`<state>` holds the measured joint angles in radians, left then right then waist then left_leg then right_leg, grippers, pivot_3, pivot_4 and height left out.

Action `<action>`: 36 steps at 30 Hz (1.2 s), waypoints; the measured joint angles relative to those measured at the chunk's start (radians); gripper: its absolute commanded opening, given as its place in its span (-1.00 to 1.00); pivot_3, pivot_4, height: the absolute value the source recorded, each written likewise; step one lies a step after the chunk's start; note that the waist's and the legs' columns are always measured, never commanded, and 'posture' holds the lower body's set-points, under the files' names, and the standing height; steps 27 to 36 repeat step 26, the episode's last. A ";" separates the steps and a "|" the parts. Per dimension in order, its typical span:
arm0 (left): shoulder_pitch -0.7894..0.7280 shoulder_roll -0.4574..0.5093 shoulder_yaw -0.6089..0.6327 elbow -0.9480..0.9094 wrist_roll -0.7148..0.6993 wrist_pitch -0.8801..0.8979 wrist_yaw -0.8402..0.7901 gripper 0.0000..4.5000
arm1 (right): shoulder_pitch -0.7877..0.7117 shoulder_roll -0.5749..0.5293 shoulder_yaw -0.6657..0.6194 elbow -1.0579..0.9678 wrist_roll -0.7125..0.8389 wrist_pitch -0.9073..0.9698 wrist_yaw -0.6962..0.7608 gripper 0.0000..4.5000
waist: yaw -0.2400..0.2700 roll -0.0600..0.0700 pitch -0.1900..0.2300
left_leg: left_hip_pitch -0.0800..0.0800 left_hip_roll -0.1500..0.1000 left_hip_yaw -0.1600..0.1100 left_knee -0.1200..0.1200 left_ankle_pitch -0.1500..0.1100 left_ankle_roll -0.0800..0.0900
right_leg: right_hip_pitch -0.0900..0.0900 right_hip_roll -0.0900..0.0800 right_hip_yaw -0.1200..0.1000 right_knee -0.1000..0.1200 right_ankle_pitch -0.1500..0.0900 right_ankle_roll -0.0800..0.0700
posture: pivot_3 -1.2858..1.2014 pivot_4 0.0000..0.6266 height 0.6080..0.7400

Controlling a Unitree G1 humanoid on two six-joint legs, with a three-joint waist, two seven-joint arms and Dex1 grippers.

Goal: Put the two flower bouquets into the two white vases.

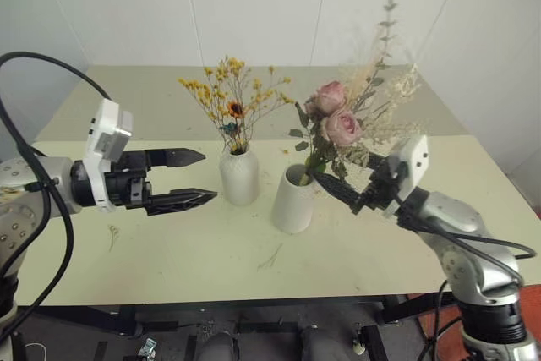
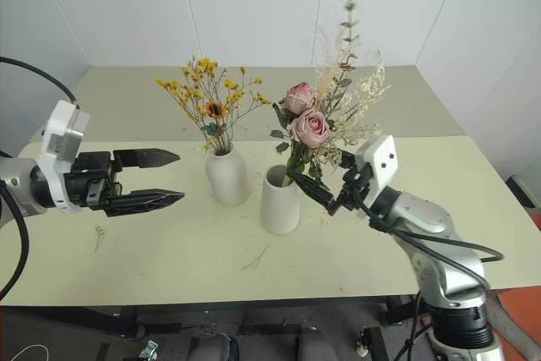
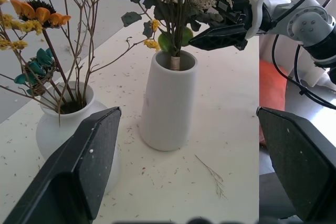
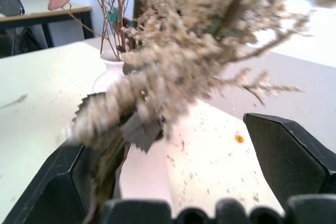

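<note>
The left wrist view shows the rose bunch's (image 3: 176, 3) stems down inside the cylinder vase (image 3: 168, 100) and loose crumbs on the counter (image 3: 220, 129). In the head views, the yellow spray (image 1: 232, 107) stands upright in the bottle vase (image 1: 239, 175), both vases mid-counter. Both the left hand (image 1: 199, 177) and the right hand (image 1: 334, 185) are open, empty.

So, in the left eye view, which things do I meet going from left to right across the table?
Left pincer → bottle-shaped vase with the yellow spray → cylinder vase with the rose bunch → right pincer.
</note>
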<state>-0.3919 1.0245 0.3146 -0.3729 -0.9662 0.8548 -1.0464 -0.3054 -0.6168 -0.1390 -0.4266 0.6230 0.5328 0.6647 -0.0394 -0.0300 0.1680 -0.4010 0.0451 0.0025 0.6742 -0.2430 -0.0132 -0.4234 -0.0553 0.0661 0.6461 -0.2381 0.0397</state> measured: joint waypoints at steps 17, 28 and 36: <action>0.079 0.043 0.093 0.015 -0.004 0.002 -0.033 1.00 | 0.095 -0.308 -0.147 0.045 0.086 0.042 0.326 0.99 | 0.000 -0.001 0.000 | 0.000 0.000 0.000 0.000 0.000 0.000 | 0.000 0.000 0.000 0.000 0.000 0.000 | 0.03 -0.52 1.00; 0.124 0.056 0.141 0.007 -0.021 0.022 -0.044 1.00 | 0.129 -0.326 -0.174 0.032 0.091 0.042 0.338 0.99 | 0.002 -0.001 0.000 | 0.001 0.000 0.000 0.000 0.000 0.000 | 0.000 0.000 0.000 0.000 0.000 0.000 | 0.03 -0.52 1.00; 0.124 0.056 0.141 0.007 -0.021 0.022 -0.044 1.00 | 0.129 -0.326 -0.174 0.032 0.091 0.042 0.338 0.99 | 0.002 -0.001 0.000 | 0.001 0.000 0.000 0.000 0.000 0.000 | 0.000 0.000 0.000 0.000 0.000 0.000 | 0.03 -0.52 1.00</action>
